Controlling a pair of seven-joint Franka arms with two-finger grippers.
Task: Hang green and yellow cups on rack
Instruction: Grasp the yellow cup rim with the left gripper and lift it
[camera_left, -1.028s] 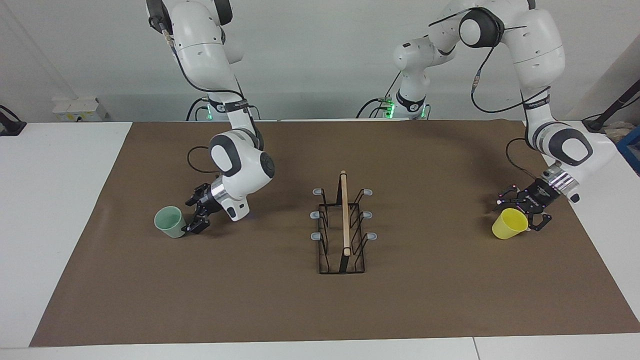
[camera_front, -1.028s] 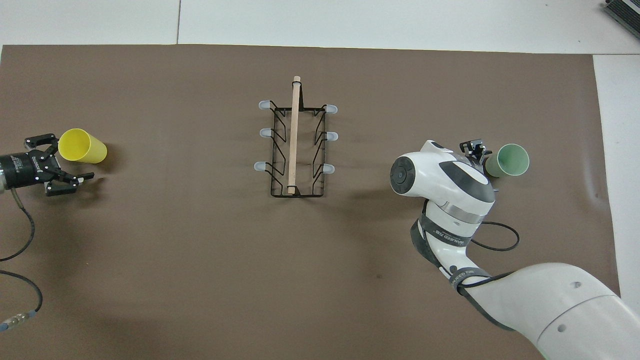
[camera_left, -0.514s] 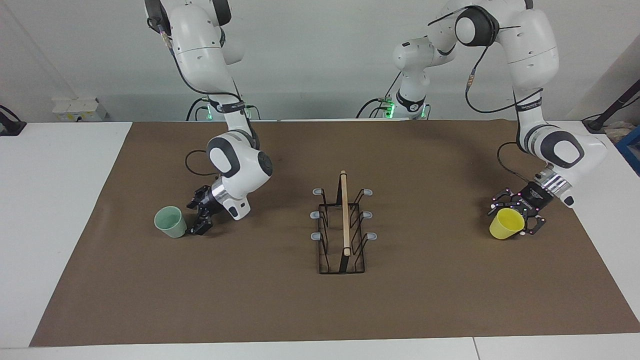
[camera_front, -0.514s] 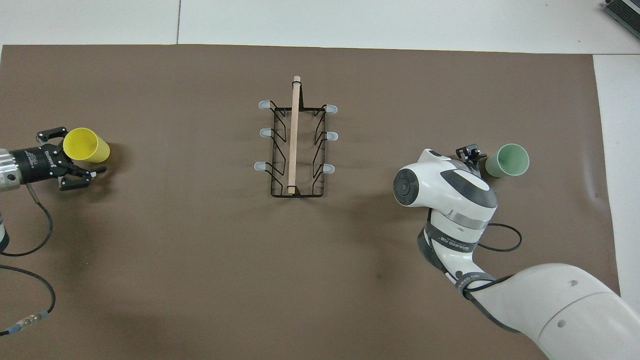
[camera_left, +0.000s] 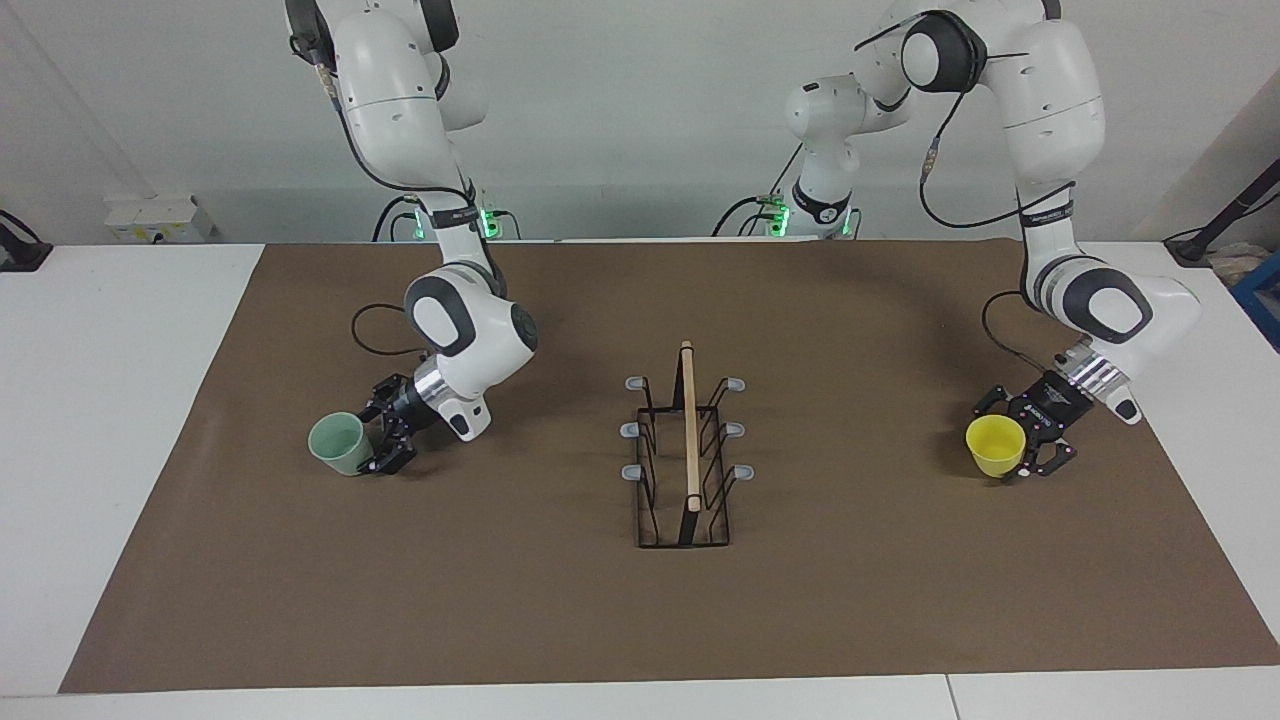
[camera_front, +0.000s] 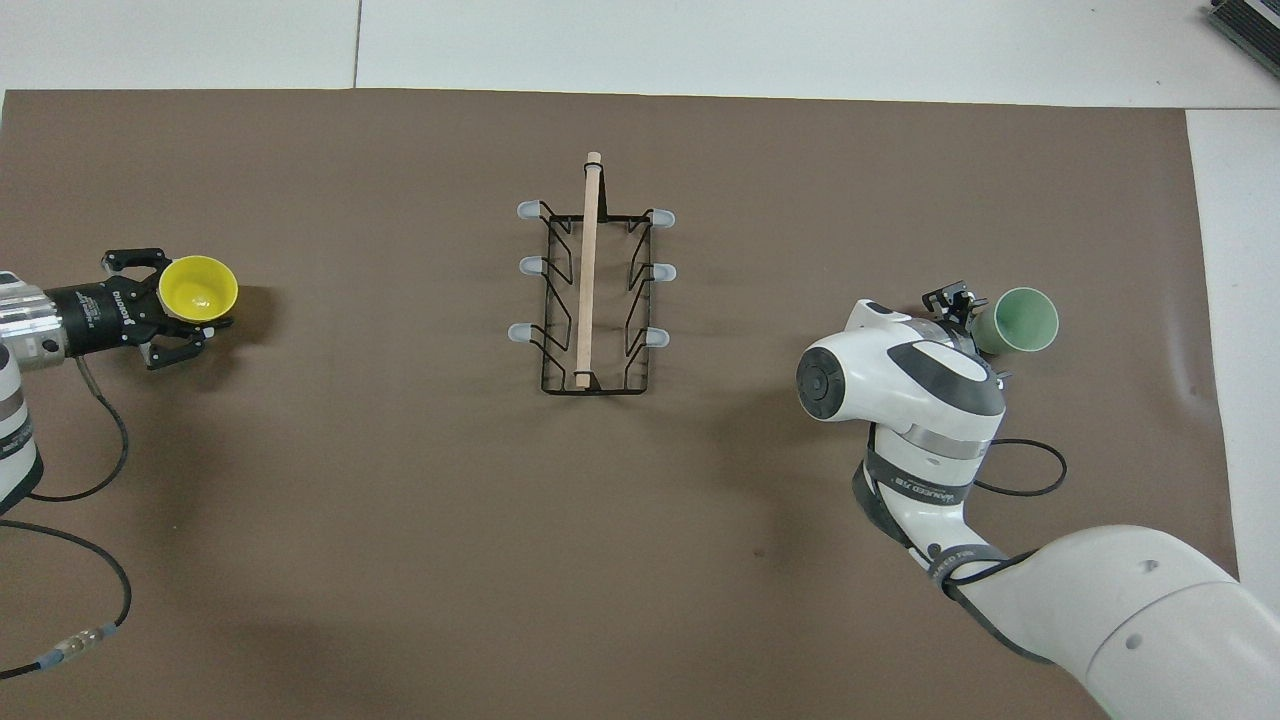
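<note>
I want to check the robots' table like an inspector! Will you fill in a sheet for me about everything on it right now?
Surface: brown mat covering a white table.
Job's things: black wire rack at the mat's middle, nothing hung on it. Yellow cup upright at the left arm's end. Green cup upright at the right arm's end.
Clutter: nothing seen.
Grippers: left gripper closing on the yellow cup; right gripper open, one finger at the green cup's side.
Cables: black cable trailing from the left arm's wrist; a loop at the right arm's wrist.
Surroundings: plain wall, white box.
</note>
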